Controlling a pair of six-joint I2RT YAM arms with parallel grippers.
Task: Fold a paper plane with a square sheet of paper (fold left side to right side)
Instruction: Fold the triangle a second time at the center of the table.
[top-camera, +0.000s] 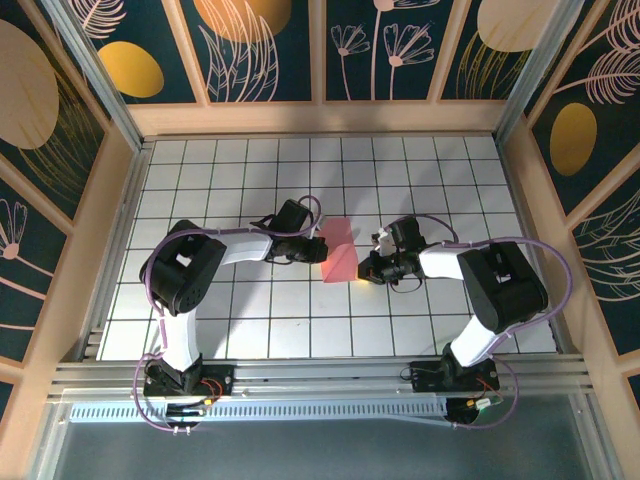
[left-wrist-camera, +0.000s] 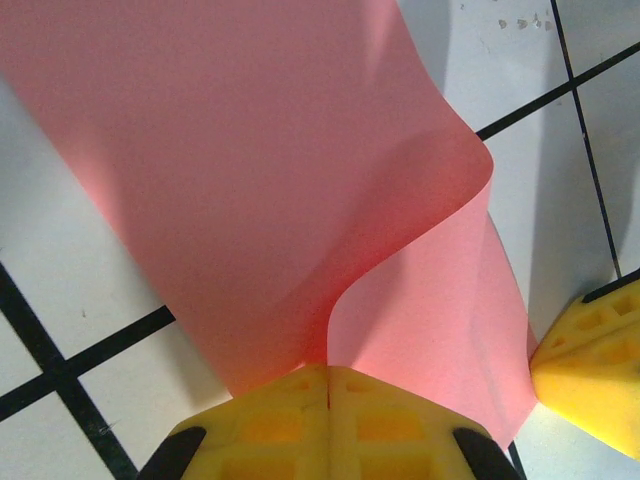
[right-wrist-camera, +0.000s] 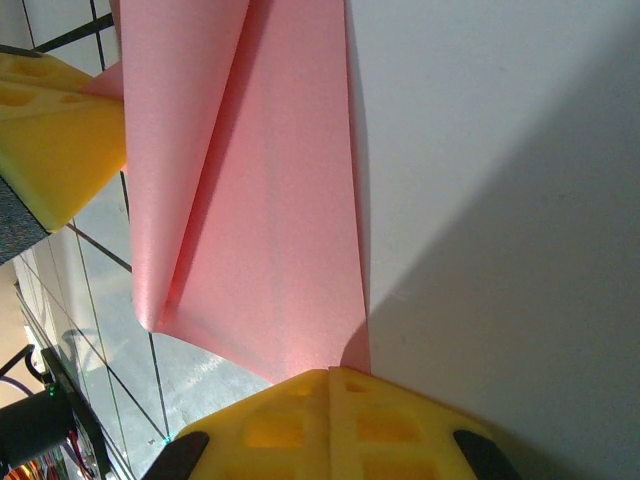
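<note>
Where the white grid-tiled table (top-camera: 250, 320) is viewed from above, the square sheet of paper (top-camera: 338, 250) is found near the table's middle, raised off the tiles and held between the two arms. The left gripper (top-camera: 320, 250) is clenched on the part of the sheet toward the table's left side. In the left wrist view its yellow fingers (left-wrist-camera: 270, 425) are pressed together, with the pink paper pinched in the seam between them. The right gripper (top-camera: 363, 268) is likewise clamped on the sheet, toward the table's right side and slightly closer to the table's near edge. Its yellow fingers (right-wrist-camera: 280, 430) are closed on a corner of the paper. The sheet is bent over on itself in a soft, rounded curve, one layer being lifted above the other. Black grid lines of the table are seen beside the paper, and a broad shadow is cast across the tiles next to it.
</note>
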